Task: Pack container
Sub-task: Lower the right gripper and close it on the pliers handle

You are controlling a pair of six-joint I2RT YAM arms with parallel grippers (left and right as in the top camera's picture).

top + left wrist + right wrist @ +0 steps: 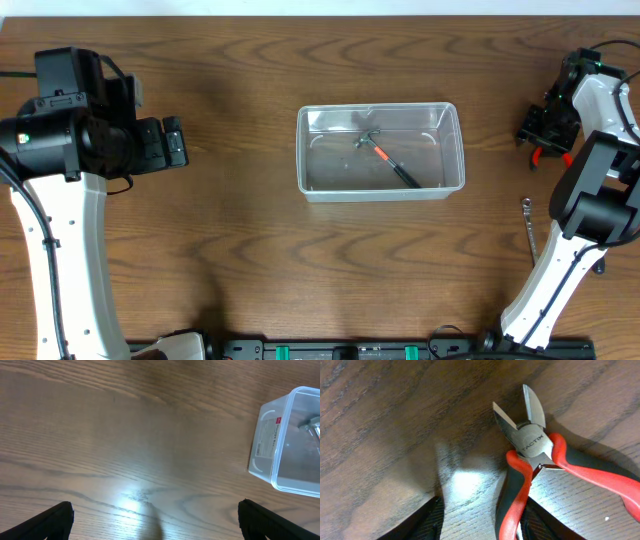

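Note:
The clear plastic container (303, 150) stands at the table's middle, with a small hammer (385, 155) with an orange and black handle inside. Its near end also shows in the left wrist view (262, 440). My left gripper (178, 142) is open and empty over bare wood (157, 527), well left of the container. Red-and-black side cutters (532, 442) lie on the table at the far right (548, 155), their jaws apart. My right gripper (482, 525) is low over them and open. One cutter handle lies between its fingers, close to the right finger.
A thin metal tool (528, 228) lies on the table at the right, beside the right arm. The table is dark wood. The arm bases stand at the front left and front right.

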